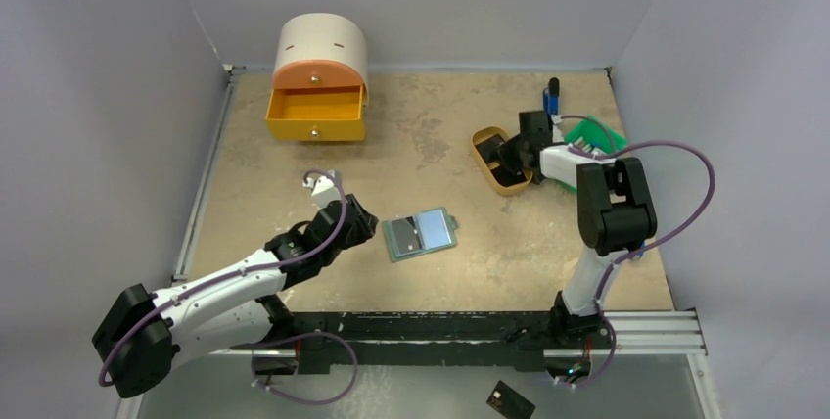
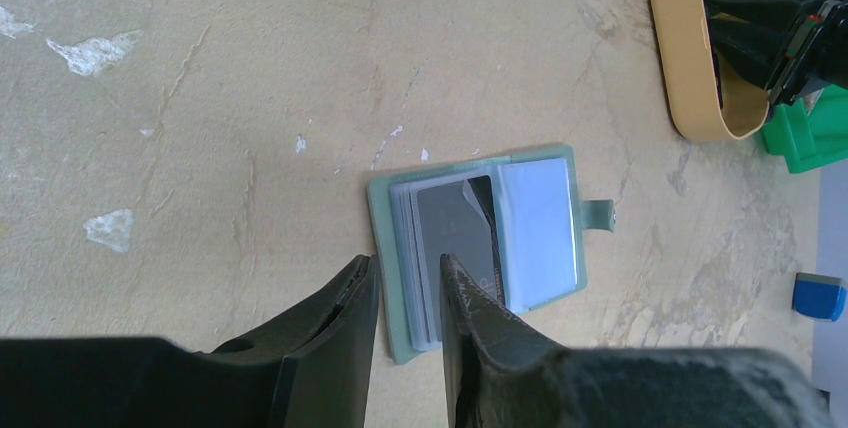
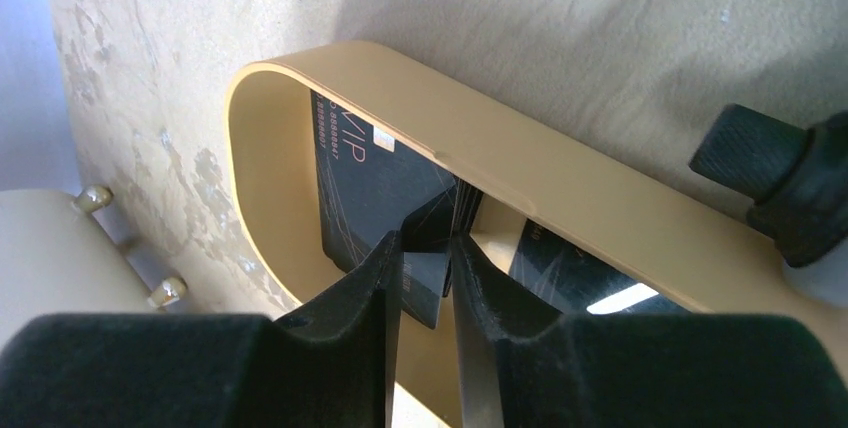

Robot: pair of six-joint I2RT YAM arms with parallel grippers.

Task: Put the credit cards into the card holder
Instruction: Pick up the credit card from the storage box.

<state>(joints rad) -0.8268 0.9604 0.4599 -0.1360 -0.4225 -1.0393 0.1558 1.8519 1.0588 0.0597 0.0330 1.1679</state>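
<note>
The card holder (image 1: 421,233) lies open on the table, pale pockets up, with a dark credit card (image 2: 460,228) in its left pocket. My left gripper (image 1: 364,225) is above its left edge, open a little. In the left wrist view that edge of the card holder (image 2: 535,228) shows between the jaws of my left gripper (image 2: 405,278). My right gripper (image 1: 504,160) reaches into the tan oval tray (image 1: 484,145). Black credit cards (image 3: 375,183) lean inside it, and one tilted card (image 3: 430,278) stands between the narrow, still parted jaws of my right gripper (image 3: 425,243).
An orange drawer box (image 1: 318,81) with its drawer open stands at the back left. A green bin (image 1: 592,135) and a blue stick (image 1: 553,96) sit to the right of the tray. One black card (image 1: 511,401) lies below the table's near edge. Grey walls close three sides.
</note>
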